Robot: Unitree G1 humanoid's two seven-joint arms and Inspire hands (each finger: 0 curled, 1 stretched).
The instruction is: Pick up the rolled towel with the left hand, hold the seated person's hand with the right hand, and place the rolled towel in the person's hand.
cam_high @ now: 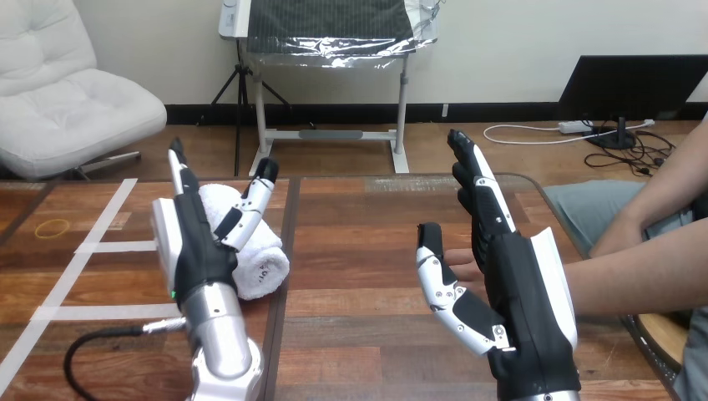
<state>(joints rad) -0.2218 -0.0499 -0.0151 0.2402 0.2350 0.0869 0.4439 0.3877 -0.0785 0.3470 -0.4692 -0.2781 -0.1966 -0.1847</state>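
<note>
Left robot hand (pixel 197 251): released, fingers straight and pointing away from the robot, palm edge-on. The thumb is stretched out to its right and is held above the rolled towel (pixel 255 259). No curl round it that I can see, no contact yet.

Rolled towel: white, nubbly terry cloth, wound into a short thick cylinder. It lies on its side on the table (pixel 359 251), below and behind the left robot hand. Its near end faces the robot and shows the rolled layers. The far end reaches up beside the thumb tip.

Right robot hand (pixel 522 288): also released. It stands upright on its edge, fingers straight and pointing away, thumb held apart to its left.

The person's hand (pixel 462 267): only the fingertips show, in the gap between the right thumb and the palm, low over the table. The rest is hidden behind the palm. Touching or just apart, cannot tell. The person's forearm (pixel 639 280) runs off to the right of this robot hand.

Left of the left robot hand: white tape strips (pixel 93 247) on the table, and beyond them a thin yellow ring (pixel 52 227).
</note>
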